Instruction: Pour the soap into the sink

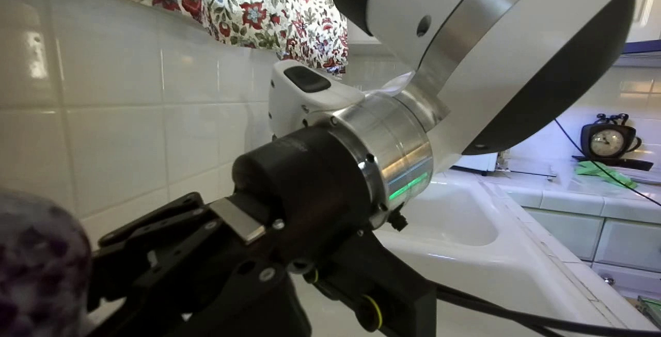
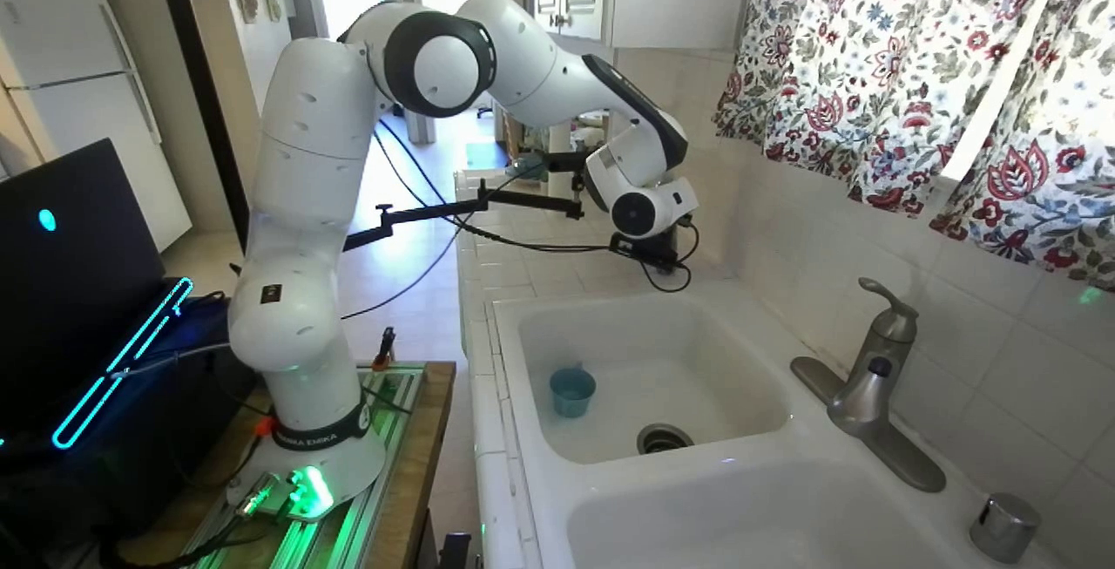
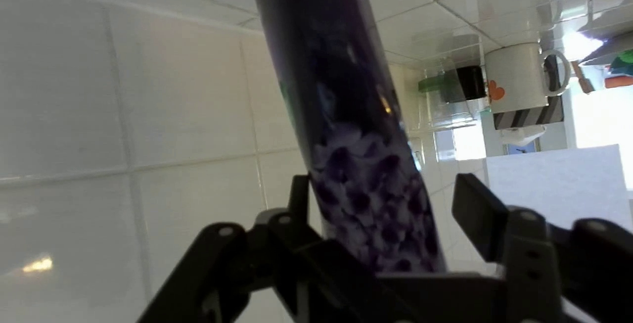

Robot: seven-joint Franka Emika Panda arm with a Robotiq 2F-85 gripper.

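Jaws apart, astride purple-patterned soap bottle (image 3: 348,120), clear gap at one side. Straddled presumably for a firm grip before pouring into double-basin sink (image 2: 688,360).

The white arm (image 1: 532,63) slants down from the upper right, a green strip (image 1: 408,186) glowing at its metal wrist (image 1: 390,128); the black fingers (image 1: 124,267) are right at the purple-patterned bottle (image 1: 40,265) by the left edge, contact too close to call! Floral curtain (image 1: 248,12) overhead, white sink (image 1: 457,215) behind and below; far right, black clock (image 1: 607,141), green cloth (image 1: 593,170) on the bench (image 1: 563,197).
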